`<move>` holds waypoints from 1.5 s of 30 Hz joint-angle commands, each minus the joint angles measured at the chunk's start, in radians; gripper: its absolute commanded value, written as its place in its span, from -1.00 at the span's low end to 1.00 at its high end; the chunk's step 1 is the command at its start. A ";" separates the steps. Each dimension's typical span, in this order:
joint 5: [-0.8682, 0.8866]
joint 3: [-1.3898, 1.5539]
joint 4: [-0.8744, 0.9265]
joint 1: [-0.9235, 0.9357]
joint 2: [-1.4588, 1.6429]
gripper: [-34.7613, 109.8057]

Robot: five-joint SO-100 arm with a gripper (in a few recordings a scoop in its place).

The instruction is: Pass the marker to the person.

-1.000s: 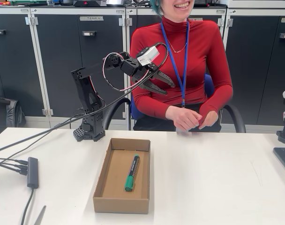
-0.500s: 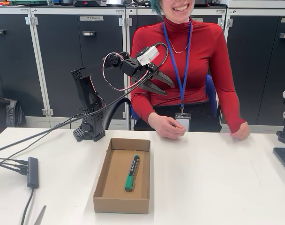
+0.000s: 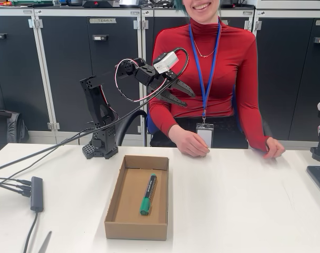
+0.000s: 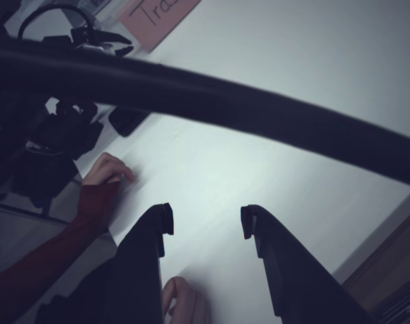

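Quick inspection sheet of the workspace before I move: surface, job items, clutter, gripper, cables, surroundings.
Surface: white table, mostly bare.
Job's things: marker lying in the open cardboard box; person seated behind the table, both hands at its far edge.
Clutter: black hub at the left of the fixed view.
Gripper: gripper open, empty, raised in front of the person.
Cables: several run from the left edge to the hub and arm base.
Surroundings: dark cabinets behind.

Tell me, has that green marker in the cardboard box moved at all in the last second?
No. The marker lies at the same spot and angle inside the cardboard box, which hasn't shifted on the table either.
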 commanded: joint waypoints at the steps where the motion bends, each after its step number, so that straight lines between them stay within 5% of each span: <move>1: 0.008 -0.067 0.005 0.005 0.020 -0.20; 45: -0.002 -0.087 -0.006 0.028 0.009 -0.20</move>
